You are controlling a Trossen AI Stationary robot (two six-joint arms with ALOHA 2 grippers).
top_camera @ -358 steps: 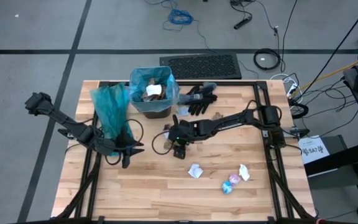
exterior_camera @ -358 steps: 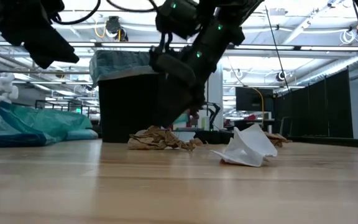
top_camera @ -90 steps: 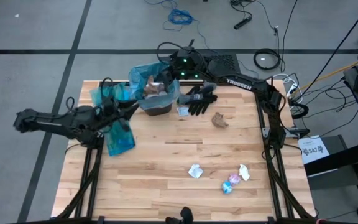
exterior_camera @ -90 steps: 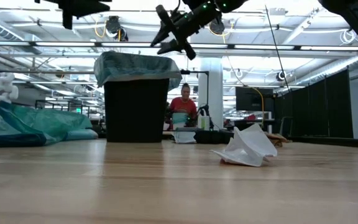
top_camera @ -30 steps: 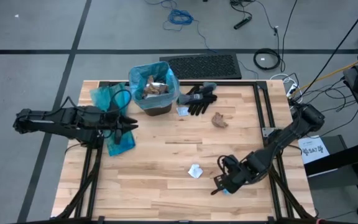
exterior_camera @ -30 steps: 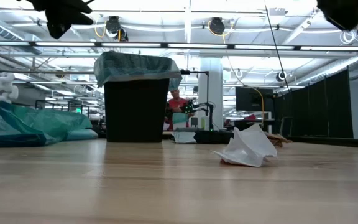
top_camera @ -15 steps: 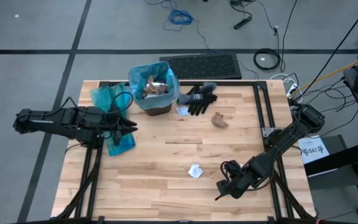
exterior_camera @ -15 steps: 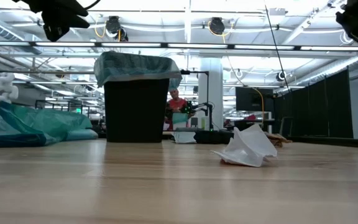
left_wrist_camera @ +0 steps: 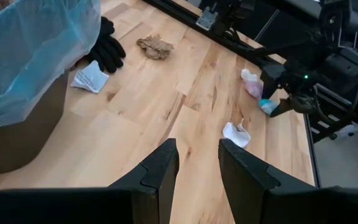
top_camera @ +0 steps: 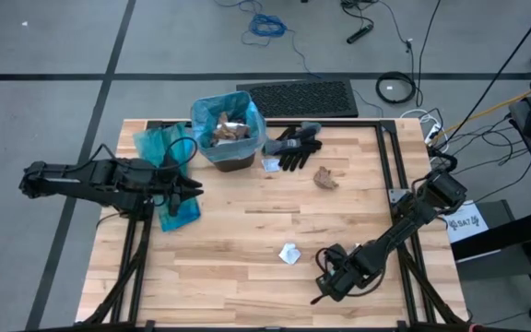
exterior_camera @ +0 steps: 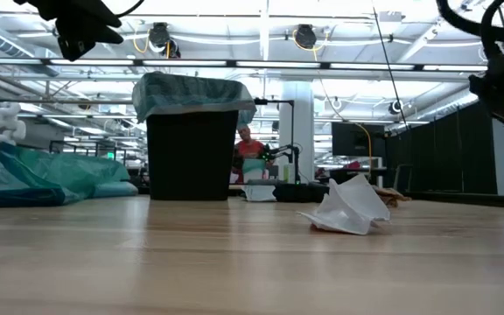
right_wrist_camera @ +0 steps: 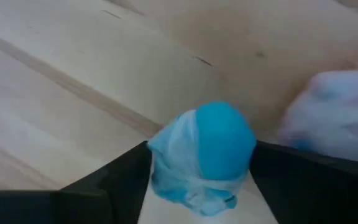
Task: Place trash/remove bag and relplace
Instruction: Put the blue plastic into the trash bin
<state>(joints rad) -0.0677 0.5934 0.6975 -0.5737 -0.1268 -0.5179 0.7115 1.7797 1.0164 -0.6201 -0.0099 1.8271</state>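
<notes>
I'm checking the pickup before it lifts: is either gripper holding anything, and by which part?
Nothing is gripped yet. The right gripper stands open astride the blue wrapper on the table. The left gripper hangs empty beside the bin.

A robotics lab or workshop. The wooden table [top_camera: 247, 231] stands on grey concrete floor strewn with cables [top_camera: 267, 24]. Ceiling lights [exterior_camera: 304, 37] and workstations fill the hall behind.

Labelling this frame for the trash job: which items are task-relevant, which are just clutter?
Job:
blue wrapper between the right gripper jaws
white paper scrap
brown paper scrap
lined bin
spare teal bag

Lying about:
black gloves
left gripper, idle
</notes>
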